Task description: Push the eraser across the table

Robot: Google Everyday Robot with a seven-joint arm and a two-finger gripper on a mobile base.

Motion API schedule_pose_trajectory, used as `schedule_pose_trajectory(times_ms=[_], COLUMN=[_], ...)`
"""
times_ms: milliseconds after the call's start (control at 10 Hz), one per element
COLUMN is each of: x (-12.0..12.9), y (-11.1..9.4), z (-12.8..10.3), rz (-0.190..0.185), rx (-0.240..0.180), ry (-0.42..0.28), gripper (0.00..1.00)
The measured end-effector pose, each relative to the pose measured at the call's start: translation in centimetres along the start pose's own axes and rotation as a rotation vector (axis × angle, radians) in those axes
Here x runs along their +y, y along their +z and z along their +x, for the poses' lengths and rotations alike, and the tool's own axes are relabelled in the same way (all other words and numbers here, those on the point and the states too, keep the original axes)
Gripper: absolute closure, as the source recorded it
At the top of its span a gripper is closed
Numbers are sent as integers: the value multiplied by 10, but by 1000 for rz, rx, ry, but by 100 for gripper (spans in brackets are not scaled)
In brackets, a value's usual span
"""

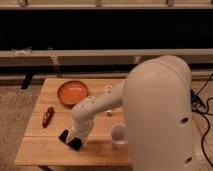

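The claw [76, 139] sits low at the eraser [68, 140] on the near-left of the table [44, 155], jaws apart and holding nothing — an off-centre shove could spin the flat slab aside, and a push to the right might knock the white cup [119, 136] nearby.

- The large white upper arm [160, 110] fills the right side of the view.
- The forearm [107, 102] reaches out from it leftward and downward, bending at the wrist [84, 114].
- The gripper [76, 137] points down at a slant, low and left of centre.
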Motion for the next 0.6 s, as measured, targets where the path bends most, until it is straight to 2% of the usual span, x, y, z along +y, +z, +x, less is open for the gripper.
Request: schedule_pose_trajectory(times_ms=[400, 600], x=[13, 35], y=[5, 1], z=[-8, -13], rz=[-20, -40], rx=[-2, -9], ry=[-24, -54], gripper=[35, 35])
